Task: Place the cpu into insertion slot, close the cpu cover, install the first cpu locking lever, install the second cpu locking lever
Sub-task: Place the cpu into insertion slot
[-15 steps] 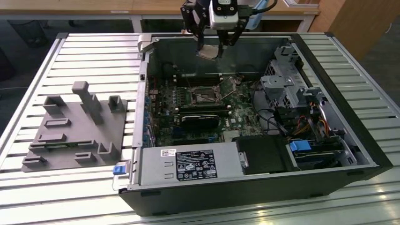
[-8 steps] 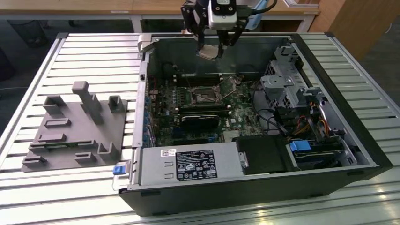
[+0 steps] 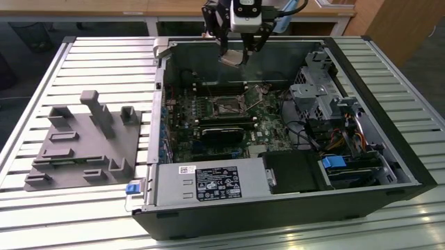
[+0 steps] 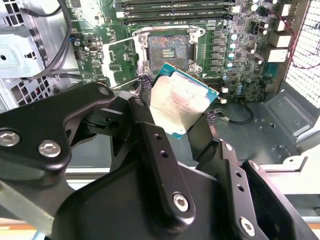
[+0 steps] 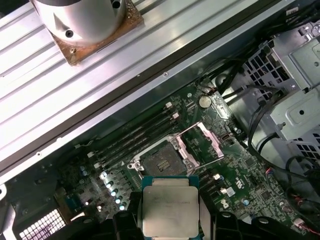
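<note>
Over the case (image 3: 411, 169) | tool (image 3: 240, 52) pinches cpu (image 4: 182, 102) | insertion slot (image 4: 167, 47) bare, cpu cover (image 5: 214, 141) raised | black power-supply label (image 3: 217, 183)

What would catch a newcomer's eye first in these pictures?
The silvery cpu, pinched in the claw above the open computer case. Below it, the insertion slot sits uncovered inside the case. A grey fixture lies on the exterior view's left.

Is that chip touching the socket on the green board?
Apart. The exterior view shows the cpu, held in the gripper, well above the insertion slot.
</note>
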Action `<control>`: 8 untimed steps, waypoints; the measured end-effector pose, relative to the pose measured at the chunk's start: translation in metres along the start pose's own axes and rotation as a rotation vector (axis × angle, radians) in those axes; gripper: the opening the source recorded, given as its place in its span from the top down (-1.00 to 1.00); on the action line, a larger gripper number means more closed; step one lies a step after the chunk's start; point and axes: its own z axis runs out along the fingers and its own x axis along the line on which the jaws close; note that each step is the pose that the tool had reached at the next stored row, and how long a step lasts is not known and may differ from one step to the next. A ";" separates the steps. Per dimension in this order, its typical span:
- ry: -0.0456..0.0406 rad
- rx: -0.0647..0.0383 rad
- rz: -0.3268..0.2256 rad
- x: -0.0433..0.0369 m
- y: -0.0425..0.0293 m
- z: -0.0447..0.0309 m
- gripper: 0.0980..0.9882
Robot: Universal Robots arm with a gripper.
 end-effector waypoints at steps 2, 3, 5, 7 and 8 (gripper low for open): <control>-0.0008 0.000 0.009 0.0000 0.0000 0.0000 0.00; -0.0012 0.000 0.013 0.0000 0.0000 0.0000 0.00; -0.0019 0.000 0.021 0.0000 0.0000 0.0001 0.00; -0.0027 -0.001 0.030 0.0000 0.0000 0.0001 0.00; -0.0031 -0.001 0.035 0.0000 0.0000 0.0001 0.00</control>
